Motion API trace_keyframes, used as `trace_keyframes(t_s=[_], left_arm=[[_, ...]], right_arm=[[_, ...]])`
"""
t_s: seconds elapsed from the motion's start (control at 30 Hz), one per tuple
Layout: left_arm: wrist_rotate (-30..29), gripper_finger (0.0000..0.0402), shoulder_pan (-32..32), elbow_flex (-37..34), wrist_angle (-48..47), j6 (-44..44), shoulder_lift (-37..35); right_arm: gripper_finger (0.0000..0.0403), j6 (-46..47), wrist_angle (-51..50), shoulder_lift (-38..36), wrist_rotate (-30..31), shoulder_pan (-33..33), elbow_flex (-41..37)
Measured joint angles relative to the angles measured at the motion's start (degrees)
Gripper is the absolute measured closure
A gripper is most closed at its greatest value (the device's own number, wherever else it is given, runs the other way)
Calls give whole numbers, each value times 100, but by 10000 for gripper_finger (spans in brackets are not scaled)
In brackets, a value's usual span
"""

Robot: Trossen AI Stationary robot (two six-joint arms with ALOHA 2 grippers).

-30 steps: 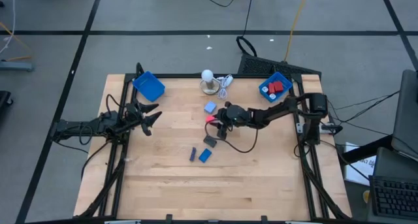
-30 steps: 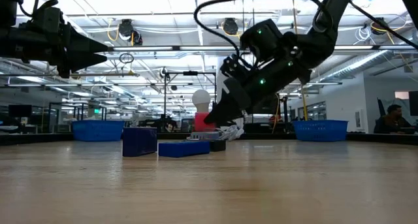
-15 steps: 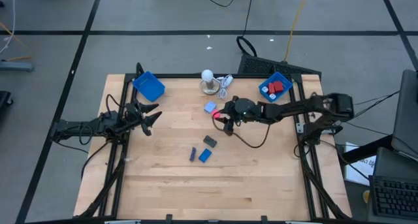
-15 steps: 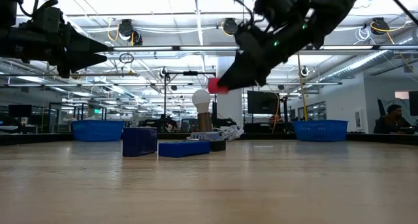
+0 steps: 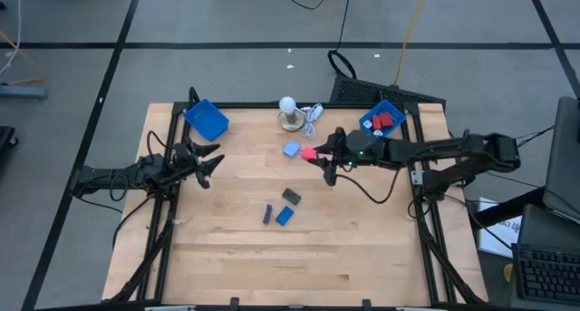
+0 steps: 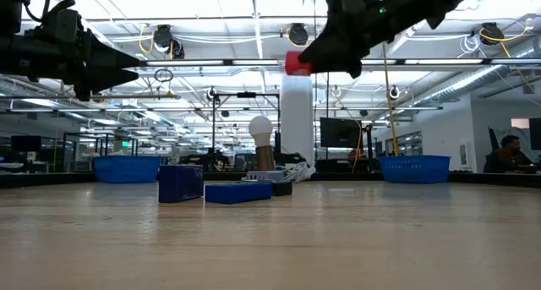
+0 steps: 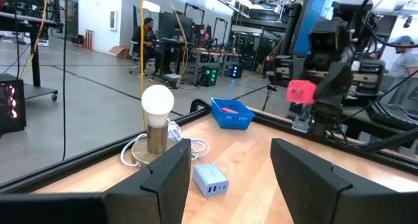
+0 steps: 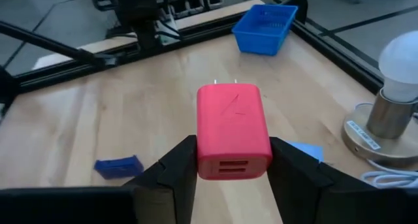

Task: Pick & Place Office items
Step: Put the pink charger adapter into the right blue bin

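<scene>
The right arm has swung back toward the right blue tray (image 5: 381,120) and lifted, so the right gripper (image 5: 314,154) now hangs high above the wooden table (image 5: 362,238), well clear of the light bulb on its round base (image 5: 288,114). Its fingers pinch a red USB wall charger (image 8: 233,130) with the prongs pointing forward, just beside the light blue charger (image 5: 291,150) lying below. The left gripper (image 5: 210,160) waits at the table's left edge, fingers spread, while the dark grey block (image 5: 290,196), blue block (image 5: 285,216) and purple block (image 5: 267,215) lie mid-table.

grey floor (image 5: 227,21) | ceiling lights (image 6: 161,41) | desks (image 7: 189,57)
</scene>
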Motion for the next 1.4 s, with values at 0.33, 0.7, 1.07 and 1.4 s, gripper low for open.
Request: trace_keyframes(t_s=[0.33,0.7,1.07,1.4], left_arm=[[0,188,0,0,0,0,-2],[0,188,0,0,0,0,-1],[0,188,0,0,0,0,0],[0,188,0,0,0,0,-1]], right_arm=[[257,84,-118,-183,-6,407,0],[256,-218,-142,-183,-1165,994,0],[255,-575,-142,-183,-2647,1373,0],[255,-668,-55,-181,-3280,1585,0]])
